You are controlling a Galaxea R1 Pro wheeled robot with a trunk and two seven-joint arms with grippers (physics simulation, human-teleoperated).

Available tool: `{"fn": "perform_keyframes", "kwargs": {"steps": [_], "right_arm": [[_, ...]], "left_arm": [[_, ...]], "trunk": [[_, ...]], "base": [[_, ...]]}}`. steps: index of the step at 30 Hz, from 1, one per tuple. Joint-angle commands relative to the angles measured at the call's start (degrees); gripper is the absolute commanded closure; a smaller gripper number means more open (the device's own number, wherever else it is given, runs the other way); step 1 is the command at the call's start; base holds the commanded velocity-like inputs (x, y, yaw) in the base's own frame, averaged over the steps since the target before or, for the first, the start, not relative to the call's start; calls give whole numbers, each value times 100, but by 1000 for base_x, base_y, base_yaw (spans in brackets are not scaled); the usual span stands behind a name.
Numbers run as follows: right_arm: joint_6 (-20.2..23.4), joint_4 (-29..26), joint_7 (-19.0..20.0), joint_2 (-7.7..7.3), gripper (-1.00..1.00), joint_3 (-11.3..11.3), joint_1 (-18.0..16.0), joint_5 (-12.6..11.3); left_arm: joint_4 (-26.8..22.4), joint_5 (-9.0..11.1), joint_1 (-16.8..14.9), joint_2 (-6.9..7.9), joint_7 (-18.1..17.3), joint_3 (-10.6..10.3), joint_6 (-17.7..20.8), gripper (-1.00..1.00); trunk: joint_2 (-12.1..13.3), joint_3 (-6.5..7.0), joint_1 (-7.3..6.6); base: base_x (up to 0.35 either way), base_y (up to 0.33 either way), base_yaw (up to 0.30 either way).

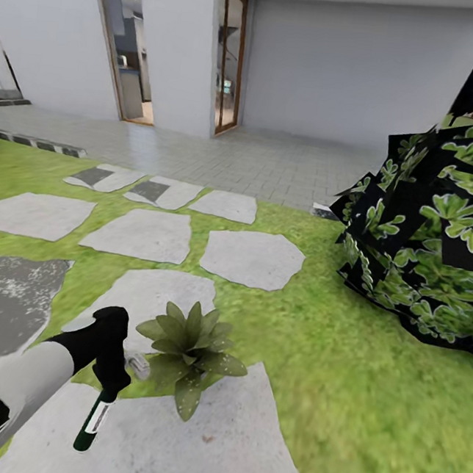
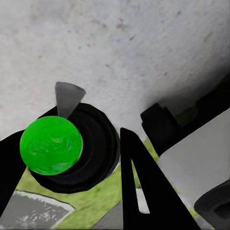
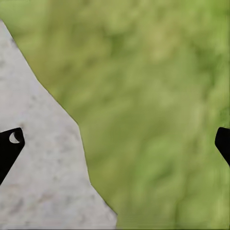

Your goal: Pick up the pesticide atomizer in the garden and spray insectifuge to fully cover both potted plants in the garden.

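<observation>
**Over the stepping stones, sprayer in the left jaws beside one plant**

At about eight o'clock in the head view, the left arm reaches in from the lower edge, white sleeve then black wrist. Its left gripper (image 1: 110,376) has its jaws clamped on the sprayer (image 1: 93,420), a dark green bottle with a white label that hangs downward from the grip over a pale stepping stone (image 1: 188,445). A small whitish part sticks out of the grip toward the plant. Seen from the left wrist, the sprayer (image 2: 50,144) shows as a bright green round end inside a black ring, a black finger (image 2: 141,187) pressed close beside it, with grey stone and a strip of grass behind.

Just to the right, near six o'clock of centre, a potted plant (image 1: 189,349) sits low at the stone's far edge, a rosette of broad pointed leaves; no pot is visible. More flat stones lie beyond it across the lawn (image 1: 364,400) toward a paved terrace and a white house with glazed doors at twelve o'clock.

At three o'clock stands a big dark shrub (image 1: 432,238).

From the right wrist, the right gripper (image 3: 117,141) has its jaws wide apart, the black tips at the picture's two sides, above a stone's edge and grass.
</observation>
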Motion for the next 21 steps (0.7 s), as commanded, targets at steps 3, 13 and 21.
{"fn": "perform_keyframes", "kwargs": {"steps": [3, 13, 21], "right_arm": [[-16, 2, -27, 0, -100, 55, -3, -42], [-16, 4, -29, -19, -100, 50, -2, -43], [-16, 4, -29, -27, -100, 51, -2, -43]], "left_arm": [[-29, -83, -34, 49, -52, 11, 85, 100], [-32, -90, 68, 34, -57, 22, 87, 100], [-33, -99, 62, -157, -43, 1, 85, 100]], "trunk": [[-2, -5, -1], [-2, -5, -1], [-2, -5, -1]], "base": [[-7, 334, -83], [45, 246, -167], [1, 6, -258]]}}
